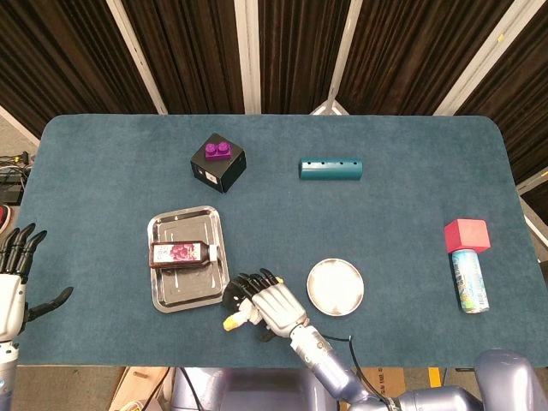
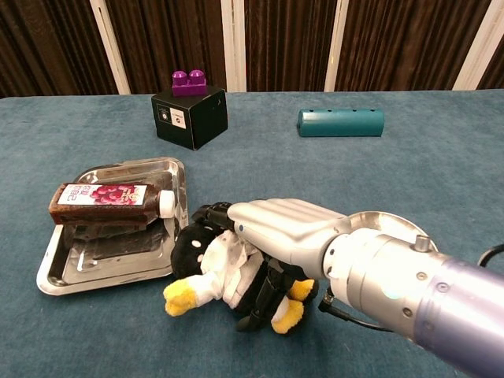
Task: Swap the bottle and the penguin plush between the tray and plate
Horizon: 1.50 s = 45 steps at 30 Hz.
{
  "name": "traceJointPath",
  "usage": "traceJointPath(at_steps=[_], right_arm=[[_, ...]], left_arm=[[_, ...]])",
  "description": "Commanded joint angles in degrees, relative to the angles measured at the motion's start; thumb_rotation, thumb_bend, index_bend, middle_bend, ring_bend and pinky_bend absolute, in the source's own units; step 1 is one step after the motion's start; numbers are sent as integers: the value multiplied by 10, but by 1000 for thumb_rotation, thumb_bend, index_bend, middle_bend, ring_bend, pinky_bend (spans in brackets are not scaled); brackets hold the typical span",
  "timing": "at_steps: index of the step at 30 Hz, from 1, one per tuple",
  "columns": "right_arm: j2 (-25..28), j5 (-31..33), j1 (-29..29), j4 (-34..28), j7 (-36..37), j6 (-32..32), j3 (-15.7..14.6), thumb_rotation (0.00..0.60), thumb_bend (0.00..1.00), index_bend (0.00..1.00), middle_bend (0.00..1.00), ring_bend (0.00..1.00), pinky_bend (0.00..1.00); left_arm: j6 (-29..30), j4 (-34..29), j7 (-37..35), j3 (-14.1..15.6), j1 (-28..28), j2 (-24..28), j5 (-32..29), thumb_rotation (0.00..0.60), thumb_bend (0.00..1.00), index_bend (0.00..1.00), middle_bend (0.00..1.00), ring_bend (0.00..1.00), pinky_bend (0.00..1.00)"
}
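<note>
right hand (image 2: 276,228) lay palm-down over penguin plush (image 2: 213,272), fingers curled around it, plush on desk (image 1: 385,214) | bottle (image 1: 180,253) lay in tray (image 1: 163,295) just left of hand | plate (image 1: 336,287) bare, just right of hand | left hand (image 1: 13,274) far left at desk edge, fingers spread, holding nothing

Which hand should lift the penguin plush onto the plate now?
The right hand: it already lies over the penguin plush, and the plate sits just beside it. The left hand is open at the table's far left edge.
</note>
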Motion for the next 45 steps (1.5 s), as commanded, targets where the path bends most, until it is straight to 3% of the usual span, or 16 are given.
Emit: traceJointPath(at_steps=[1,6,9,14,29,37,45], right_arm=[[-10,2,4,16,12,3,-5,600,39,160,181,214,0],[-20,-7,6,29,25,10,-11,600,45,375,365,338,0],[-32,-17,3,40,35,24,-12,600,117,487,482,418,0],[-34,-49,-13,41,67,60,-10,600,191,593,579,490,0],[136,-126,-86,-80,163,144,-3,600,207,630,604,494,0],[195,-109,-102,-55,209,123,-6,600,207,630,604,495,0],[196,-109,-104,10,258,90,-18,600,204,630,604,435,0]], left_arm=[[0,0,2,-3,1,-2,1,600,213,131,36,9,141],[-5,0,1,-6,2,-5,5,600,214,147,36,9,141],[-9,1,0,-9,2,-6,6,600,216,147,36,9,141],[-7,3,-11,-17,5,-8,3,600,216,147,35,9,141],[-9,-1,-11,-20,13,-11,16,600,217,148,35,9,141],[0,-2,1,-26,20,-17,17,600,217,149,35,8,141],[1,-4,18,-27,23,-24,22,600,217,149,34,8,141]])
